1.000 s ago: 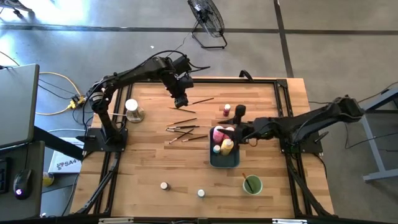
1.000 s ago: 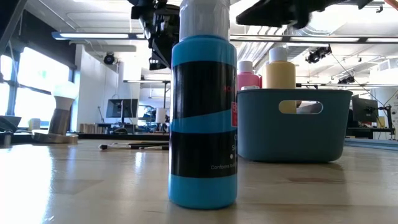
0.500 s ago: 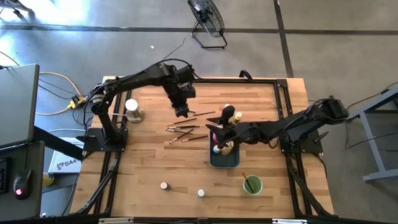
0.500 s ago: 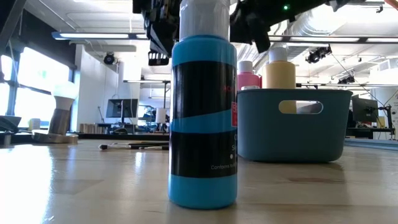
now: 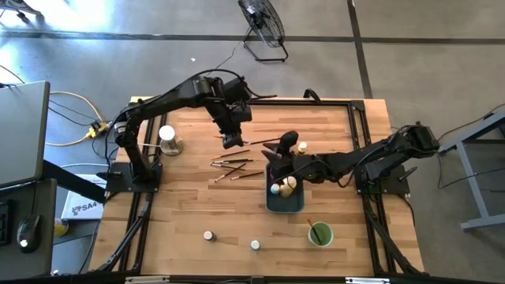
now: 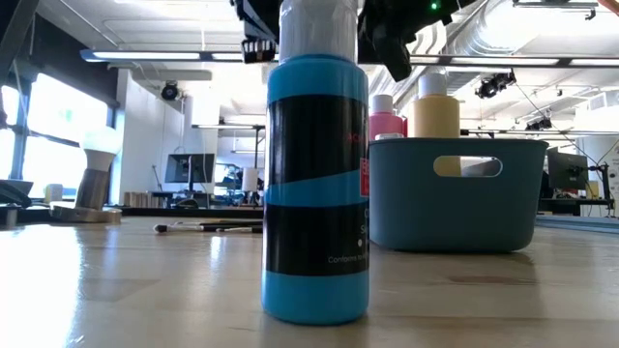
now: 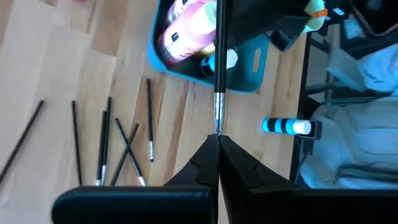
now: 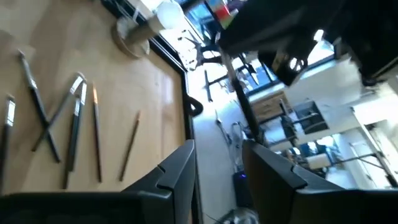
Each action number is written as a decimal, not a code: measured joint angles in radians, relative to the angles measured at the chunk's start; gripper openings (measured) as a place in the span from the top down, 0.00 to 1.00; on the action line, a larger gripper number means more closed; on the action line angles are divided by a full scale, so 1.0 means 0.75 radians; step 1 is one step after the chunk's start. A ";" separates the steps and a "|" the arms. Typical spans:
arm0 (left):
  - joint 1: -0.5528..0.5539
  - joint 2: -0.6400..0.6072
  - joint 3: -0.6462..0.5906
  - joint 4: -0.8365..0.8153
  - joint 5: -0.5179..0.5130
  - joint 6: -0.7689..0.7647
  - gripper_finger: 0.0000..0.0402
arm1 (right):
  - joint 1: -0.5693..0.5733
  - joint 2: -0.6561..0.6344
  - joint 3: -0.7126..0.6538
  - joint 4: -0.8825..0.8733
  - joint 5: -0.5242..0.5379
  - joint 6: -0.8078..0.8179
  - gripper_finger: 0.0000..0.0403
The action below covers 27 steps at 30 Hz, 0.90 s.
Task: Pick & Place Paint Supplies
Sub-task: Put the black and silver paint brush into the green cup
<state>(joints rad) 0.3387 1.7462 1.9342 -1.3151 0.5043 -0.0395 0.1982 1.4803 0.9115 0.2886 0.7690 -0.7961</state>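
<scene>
Wooden table (image 5: 189, 205) under workshop lights — one brush is carried, others are waiting.

A paintbrush (image 7: 219, 62) is pinched by its tip in the clenched left gripper (image 5: 231, 140), held above the table near the blue tray (image 5: 296, 207); the right gripper (image 5: 274, 167) hangs over the tray with fingers parted and nothing seen between them. More paintbrushes (image 5: 233, 166) lie loose on the wood, bottles (image 5: 289, 186) already sit in the tray, and two paint bottles (image 5: 208, 235) are left near the front edge. With so slim a hold, the brush could be twisted or dropped — and the arms, so close together, could be knocked. A concrete floor and a fan (image 5: 264, 24) are seen beyond.
</scene>
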 joint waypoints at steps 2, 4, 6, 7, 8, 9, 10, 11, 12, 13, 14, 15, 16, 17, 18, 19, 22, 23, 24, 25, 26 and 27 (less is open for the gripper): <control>-0.011 0.000 0.024 -0.021 -0.025 -0.003 1.00 | 0.000 0.000 0.000 0.007 0.028 -0.029 0.68; -0.017 0.000 0.027 -0.030 -0.032 -0.018 1.00 | 0.000 0.000 0.001 0.029 0.035 -0.059 0.68; -0.017 0.000 0.027 -0.035 -0.032 -0.024 1.00 | 0.001 0.000 0.001 0.041 0.027 -0.077 0.68; -0.017 0.000 0.027 -0.039 -0.033 -0.024 1.00 | 0.005 0.000 0.001 0.044 0.017 -0.084 0.68; -0.017 0.000 0.027 -0.040 -0.034 -0.024 1.00 | 0.009 0.000 0.001 0.049 0.013 -0.087 0.68; -0.016 0.000 0.027 -0.040 -0.035 -0.024 1.00 | 0.016 0.000 0.001 0.051 0.011 -0.087 0.68; -0.016 0.000 0.027 -0.039 -0.038 -0.025 1.00 | 0.025 0.000 0.001 0.051 0.006 -0.087 0.68; -0.016 0.000 0.027 -0.038 -0.039 -0.025 1.00 | 0.034 0.000 0.001 0.051 -0.006 -0.087 0.68; -0.016 0.000 0.027 -0.037 -0.039 -0.025 1.00 | 0.043 0.000 0.001 0.051 -0.018 -0.089 0.68; -0.016 0.000 0.027 -0.038 -0.039 -0.027 1.00 | 0.051 0.000 0.001 0.051 -0.023 -0.095 0.68; -0.016 0.000 0.027 -0.038 -0.039 -0.030 1.00 | 0.058 0.000 0.001 0.051 -0.022 -0.102 0.68; -0.016 0.000 0.027 -0.038 -0.039 -0.030 1.00 | 0.064 0.000 0.001 0.051 -0.022 -0.115 0.68; -0.016 0.000 0.027 -0.038 -0.038 -0.030 1.00 | 0.067 0.000 0.001 0.051 -0.021 -0.128 0.68; -0.016 0.000 0.027 -0.039 -0.038 -0.031 1.00 | 0.069 0.000 0.001 0.058 -0.021 -0.139 0.68; -0.016 0.000 0.027 -0.040 -0.038 -0.031 1.00 | 0.068 0.000 0.001 0.069 -0.021 -0.155 0.68; -0.016 0.000 0.027 -0.041 -0.038 -0.031 1.00 | 0.068 0.000 0.001 0.085 -0.020 -0.171 0.68; -0.016 0.000 0.027 -0.042 -0.037 -0.036 1.00 | 0.067 -0.001 0.001 0.144 -0.015 -0.240 0.68; -0.016 0.000 0.027 -0.043 -0.037 -0.043 1.00 | 0.064 -0.001 0.001 0.152 -0.011 -0.266 0.68; -0.016 0.000 0.027 -0.046 -0.037 -0.050 1.00 | 0.060 -0.001 0.001 0.160 -0.009 -0.289 0.68; -0.016 0.000 0.026 -0.051 -0.037 -0.054 1.00 | 0.057 -0.001 0.001 0.163 -0.008 -0.305 0.68; -0.016 0.000 0.026 -0.055 -0.037 -0.054 1.00 | 0.051 -0.001 0.001 0.167 -0.003 -0.318 0.68; -0.016 0.000 0.026 -0.057 -0.036 -0.054 1.00 | 0.043 -0.001 0.001 0.170 0.006 -0.329 0.68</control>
<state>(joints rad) 0.3264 1.7462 1.9537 -1.3581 0.4770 -0.0803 0.2304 1.4799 0.9119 0.4162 0.7735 -1.0432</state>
